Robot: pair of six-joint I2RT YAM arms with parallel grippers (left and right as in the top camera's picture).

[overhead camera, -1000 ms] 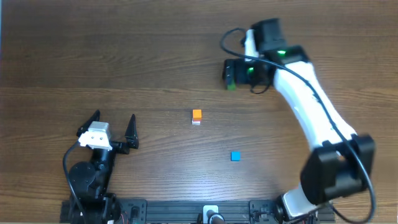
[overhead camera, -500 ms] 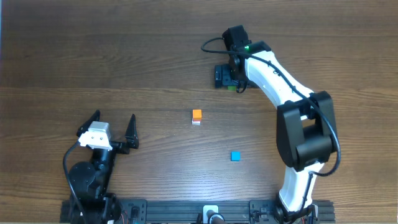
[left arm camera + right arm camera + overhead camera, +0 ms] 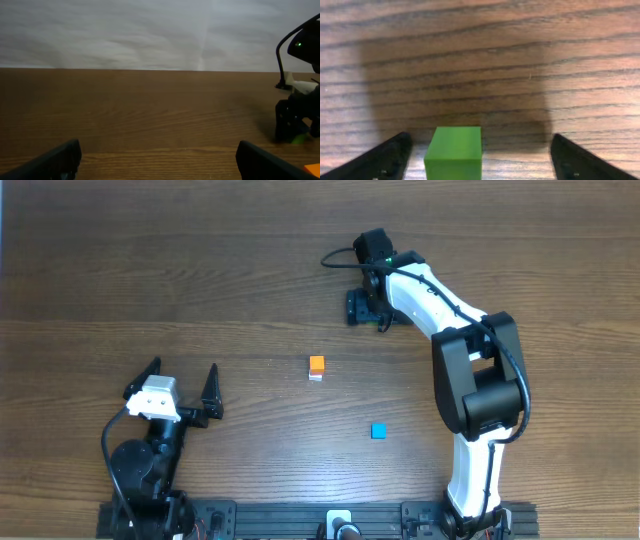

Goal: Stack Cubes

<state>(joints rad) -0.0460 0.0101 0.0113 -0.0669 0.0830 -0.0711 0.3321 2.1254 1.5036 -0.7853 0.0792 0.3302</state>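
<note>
Just swung the right gripper (image 3: 364,308) in leftwards over the last second, with barely any shift in the last half. Now sitting low over the far middle of the table (image 3: 200,260), fingers spread wide and gripping nothing. Got the green cube (image 3: 453,152) flat on the wood between them, closer to one finger than the other. Looks lined up for a grab, so probably just needs closing next. No movement from the orange cube (image 3: 317,363) on the white cube (image 3: 316,376), or the blue cube (image 3: 378,430). Still parked with the left gripper (image 3: 182,372) wide open, empty.
</note>
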